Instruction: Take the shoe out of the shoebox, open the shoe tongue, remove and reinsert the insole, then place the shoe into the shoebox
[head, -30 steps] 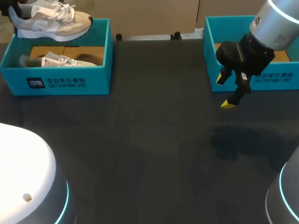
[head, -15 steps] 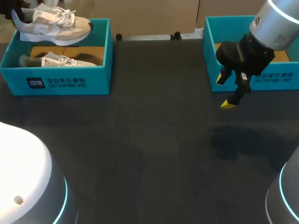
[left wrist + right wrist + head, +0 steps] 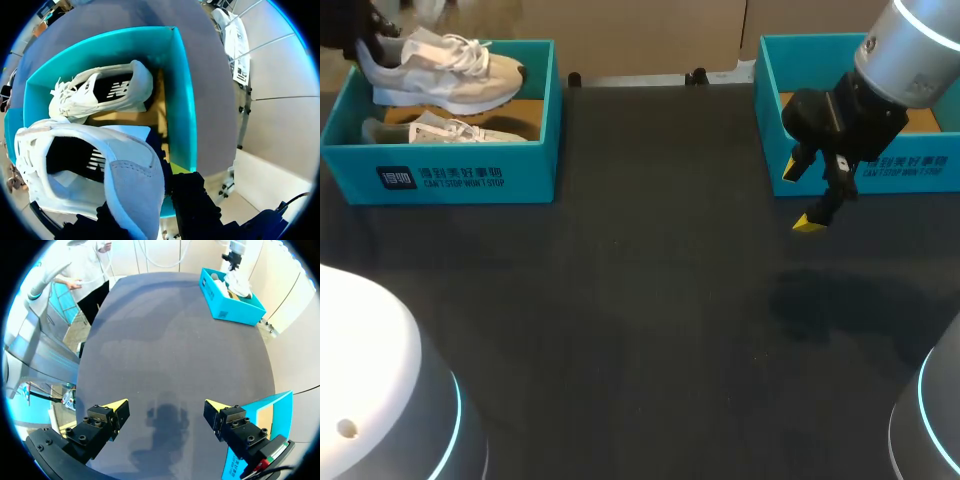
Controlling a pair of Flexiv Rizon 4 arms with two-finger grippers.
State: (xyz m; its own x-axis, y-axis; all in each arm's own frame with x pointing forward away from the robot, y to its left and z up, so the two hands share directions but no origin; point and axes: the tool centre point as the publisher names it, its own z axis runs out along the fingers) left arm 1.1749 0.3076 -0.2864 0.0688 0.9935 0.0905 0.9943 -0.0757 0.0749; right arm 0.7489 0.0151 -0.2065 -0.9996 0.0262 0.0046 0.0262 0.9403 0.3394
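Shoe (image 3: 440, 72) held by the heel over left shoebox (image 3: 450, 175).
Left gripper (image 3: 142, 202) pinches the heel from both sides; second shoe (image 3: 450, 130) lies in the box beneath. Right gripper (image 3: 801, 196) hangs over the table (image 3: 620, 300), fingers spread, just beside the other shoebox (image 3: 880, 170).

Even, soft overhead light is recorded across the dark matte table (image 3: 640, 330). A faint, diffuse shadow (image 3: 820, 300) is cast on it beneath the right gripper (image 3: 800, 196). Cyan rings are seen glowing on the white arm bases (image 3: 380, 380).
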